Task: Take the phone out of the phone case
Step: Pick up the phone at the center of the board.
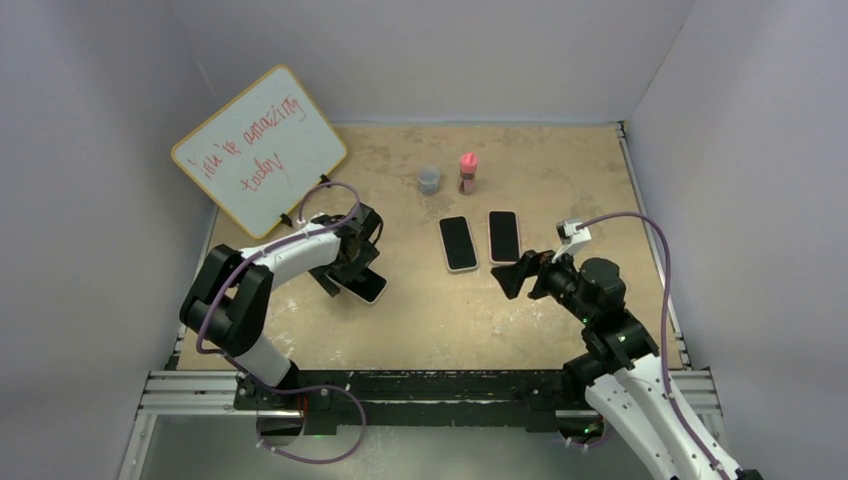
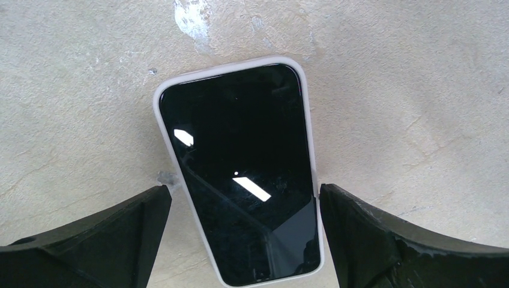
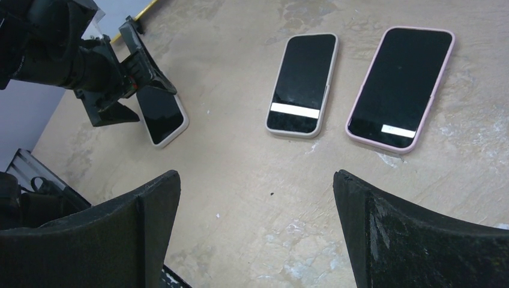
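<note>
A black-screened phone in a white phone case (image 2: pixel 240 174) lies flat on the table, screen up. My left gripper (image 2: pixel 243 195) hangs just above its near end, open, a finger on each side; the right finger sits close to the case edge. From above, this phone (image 1: pixel 368 288) lies on the left with the left gripper (image 1: pixel 347 270) over it. My right gripper (image 3: pixel 257 180) is open and empty over bare table, near the table's middle (image 1: pixel 518 272). From there the same phone (image 3: pixel 161 114) shows at the far left.
Two more phones lie side by side mid-table: one in a beige case (image 1: pixel 458 243) (image 3: pixel 302 84), one in a pink case (image 1: pixel 503 236) (image 3: pixel 401 87). Behind them stand a grey cup (image 1: pixel 429 180) and a pink bottle (image 1: pixel 467 173). A whiteboard (image 1: pixel 260 150) leans at the back left.
</note>
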`<state>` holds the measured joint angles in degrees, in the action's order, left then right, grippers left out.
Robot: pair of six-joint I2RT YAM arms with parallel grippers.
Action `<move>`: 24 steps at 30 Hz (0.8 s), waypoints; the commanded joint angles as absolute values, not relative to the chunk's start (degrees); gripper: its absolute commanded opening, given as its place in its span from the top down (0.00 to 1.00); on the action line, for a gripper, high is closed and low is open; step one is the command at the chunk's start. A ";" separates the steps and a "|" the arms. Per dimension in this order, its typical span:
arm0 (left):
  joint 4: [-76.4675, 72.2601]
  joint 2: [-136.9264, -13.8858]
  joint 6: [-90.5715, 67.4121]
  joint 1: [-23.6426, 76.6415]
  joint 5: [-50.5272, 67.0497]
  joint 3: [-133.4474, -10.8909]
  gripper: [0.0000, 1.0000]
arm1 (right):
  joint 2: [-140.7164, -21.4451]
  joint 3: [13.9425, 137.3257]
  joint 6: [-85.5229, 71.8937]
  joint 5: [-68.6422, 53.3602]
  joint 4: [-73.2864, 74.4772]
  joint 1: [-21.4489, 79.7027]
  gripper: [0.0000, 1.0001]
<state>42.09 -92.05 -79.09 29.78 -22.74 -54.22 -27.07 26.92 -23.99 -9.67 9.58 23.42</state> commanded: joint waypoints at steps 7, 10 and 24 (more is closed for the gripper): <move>40.27 -97.01 -78.18 30.06 -21.88 -56.06 0.00 | -26.11 26.28 -23.91 -10.10 7.51 24.53 0.01; 38.52 -97.34 -77.60 30.03 -20.89 -55.23 0.00 | -26.10 26.19 -23.80 -10.51 7.39 24.61 0.01; 34.47 -92.41 -67.08 30.04 -21.79 -51.82 0.18 | -31.49 26.99 -21.67 -17.95 6.99 24.70 0.01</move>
<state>39.92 -94.67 -73.17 29.78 -22.11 -54.52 -28.25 26.63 -23.24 -13.45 8.67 24.38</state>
